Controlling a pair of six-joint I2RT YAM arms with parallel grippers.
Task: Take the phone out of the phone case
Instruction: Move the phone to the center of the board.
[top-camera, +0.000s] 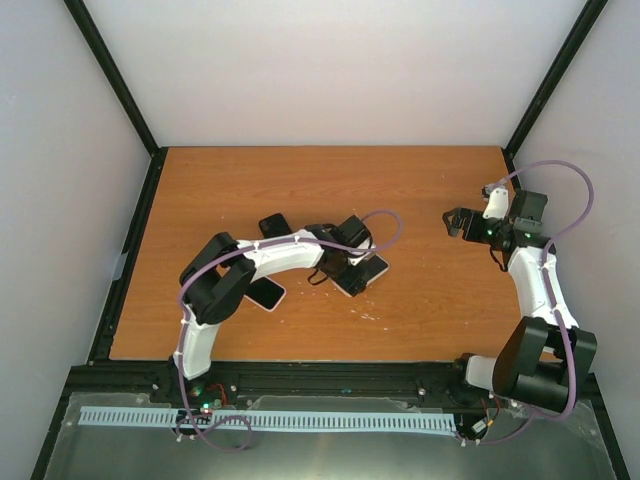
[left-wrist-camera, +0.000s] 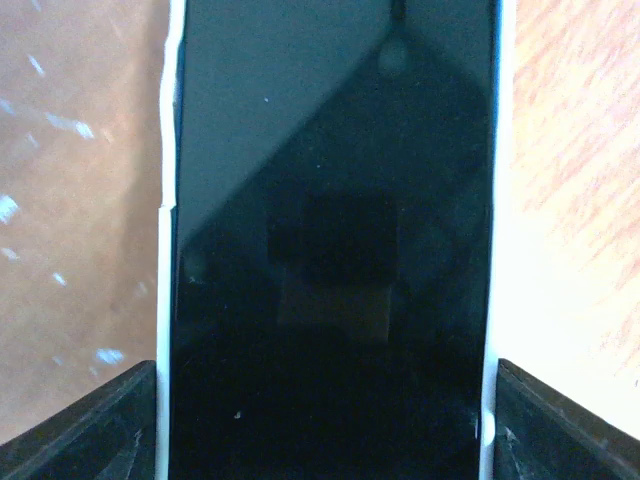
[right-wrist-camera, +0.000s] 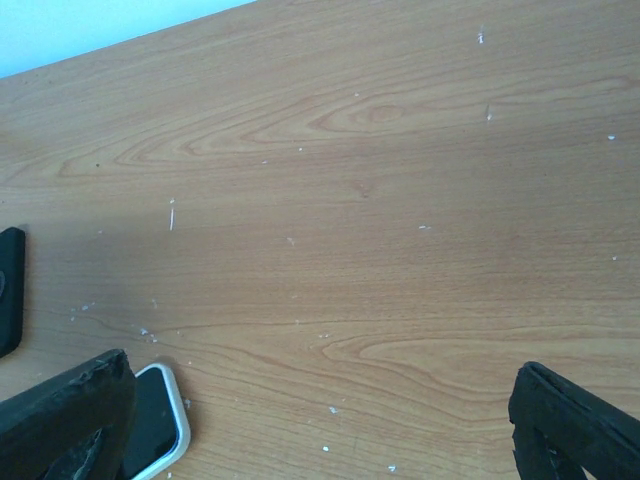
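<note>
A phone (left-wrist-camera: 330, 200) with a dark screen lies in a white phone case (left-wrist-camera: 164, 300) near the table's middle (top-camera: 368, 272). In the left wrist view it fills the frame, and the case's rim shows along both long sides. My left gripper (left-wrist-camera: 325, 420) straddles it across its width, and each black finger (left-wrist-camera: 100, 425) rests against the case's side edge. My right gripper (top-camera: 455, 222) hangs open over bare wood at the right with nothing between its fingers (right-wrist-camera: 70, 425). A corner of the white-rimmed phone (right-wrist-camera: 160, 420) shows at its lower left.
A second dark-screened, white-rimmed phone (top-camera: 268, 294) lies partly under my left arm. A black flat object (top-camera: 273, 226) sits behind it. The wooden table (top-camera: 420, 180) is walled by white panels on three sides, with black frame rails at its edges.
</note>
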